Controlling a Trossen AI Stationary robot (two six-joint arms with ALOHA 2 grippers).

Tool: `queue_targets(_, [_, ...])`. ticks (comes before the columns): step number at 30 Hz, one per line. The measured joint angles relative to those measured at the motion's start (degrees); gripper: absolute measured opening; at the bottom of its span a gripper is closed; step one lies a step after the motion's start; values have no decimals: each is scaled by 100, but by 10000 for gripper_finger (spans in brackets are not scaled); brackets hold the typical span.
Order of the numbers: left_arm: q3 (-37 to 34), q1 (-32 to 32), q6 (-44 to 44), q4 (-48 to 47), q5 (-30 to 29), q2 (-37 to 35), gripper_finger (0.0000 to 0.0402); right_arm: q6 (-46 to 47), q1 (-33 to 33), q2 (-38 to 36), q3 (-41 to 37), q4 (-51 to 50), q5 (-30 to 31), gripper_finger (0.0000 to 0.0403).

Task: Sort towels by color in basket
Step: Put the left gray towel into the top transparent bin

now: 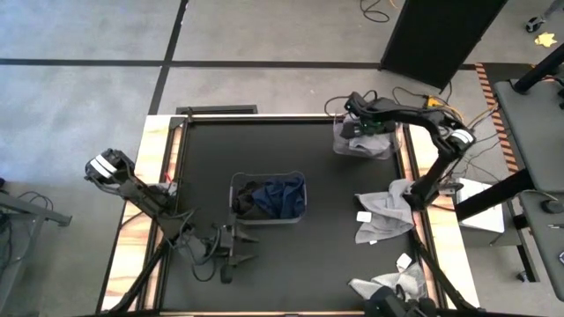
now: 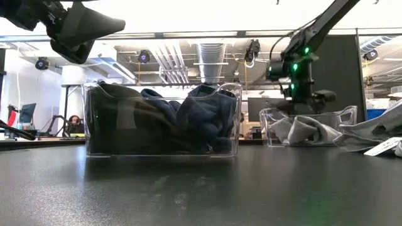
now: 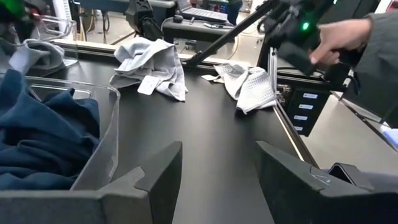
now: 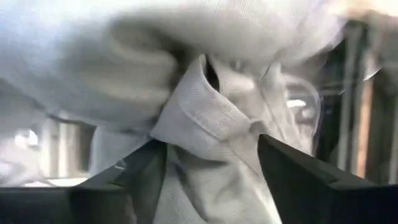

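A clear bin (image 1: 236, 180) in the middle of the table holds black (image 1: 251, 201) and navy blue towels (image 1: 284, 195). A second clear bin (image 1: 390, 151) at the far right holds light grey towels (image 2: 301, 129). My right gripper (image 1: 352, 111) hangs over that bin, open, with a raised fold of grey towel (image 4: 205, 112) between its fingers. Two more grey towels lie flat on the table, one (image 1: 385, 213) with a white tag and one (image 1: 388, 283) at the near right. My left gripper (image 3: 217, 149) is open, raised off the table near the middle bin's near side. My right gripper comes down from above into the grey towel in the far right bin. A bunched fold (image 4: 214, 134) stands between the open fingers (image 4: 140, 177). I cannot tell whether the cloth touches them. The towel rests in the bin and is not lifted.
A person's hand (image 3: 336, 37) and grey sleeve (image 3: 379, 68) reach in past the table's near edge, at the near right corner. Cables lie beyond the far right corner. Bare black table stretches left of the middle bin and between the two bins.
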Motion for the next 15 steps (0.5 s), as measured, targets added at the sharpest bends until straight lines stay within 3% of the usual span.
queue_targets(4, [0,2,3,-4,-4,0,184,11,27,-509,98,0,123,273])
queue_targets(9, [0,2,120,-4,-15,0,184,438,20,-949,74,378,809,281])
queue_targets(15, [0,15,238,-4,-20,0,184,710,24,-629,-49,879,972,257])
